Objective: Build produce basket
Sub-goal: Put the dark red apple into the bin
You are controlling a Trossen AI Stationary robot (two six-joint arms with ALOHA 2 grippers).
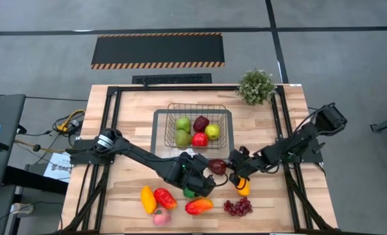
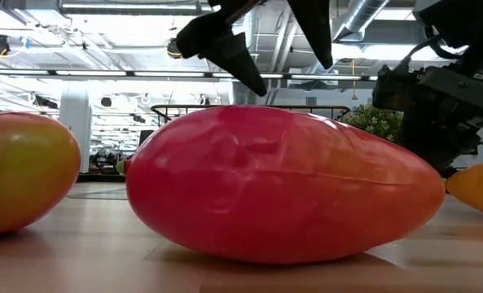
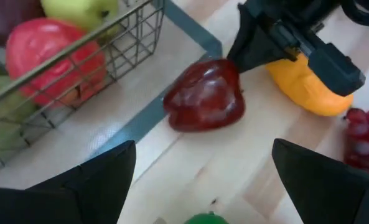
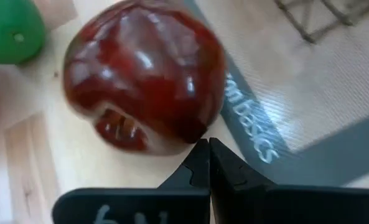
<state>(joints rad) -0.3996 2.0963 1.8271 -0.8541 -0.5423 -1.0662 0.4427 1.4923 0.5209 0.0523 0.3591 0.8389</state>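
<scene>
A wire basket [image 1: 194,111] stands on a flat grey tray [image 1: 159,140] and holds green, maroon, yellow-green and red produce. A maroon fruit [image 1: 217,166] lies on the table at the tray's near right rim; it also shows in the left wrist view [image 3: 206,93]. My right gripper [image 1: 232,163] is shut, its tips at the fruit's right side. My left gripper [image 1: 205,180] is open and empty just left of the fruit, above a green fruit [image 1: 190,192]. An orange-yellow fruit [image 1: 243,187] lies under the right arm. My right gripper touches the maroon fruit's side [image 4: 190,134] with the tips of its shut fingers [image 4: 200,158]. It comes from the table's right, slanting down. The fruit rests on the table beside the tray's dark rim [image 4: 259,149].
Near the front edge lie a yellow fruit [image 1: 147,198], a red one [image 1: 165,198], a red-orange one [image 1: 198,205], a pink one [image 1: 160,217] and a purple grape bunch [image 1: 237,207]. A potted plant [image 1: 256,86] stands at the far right.
</scene>
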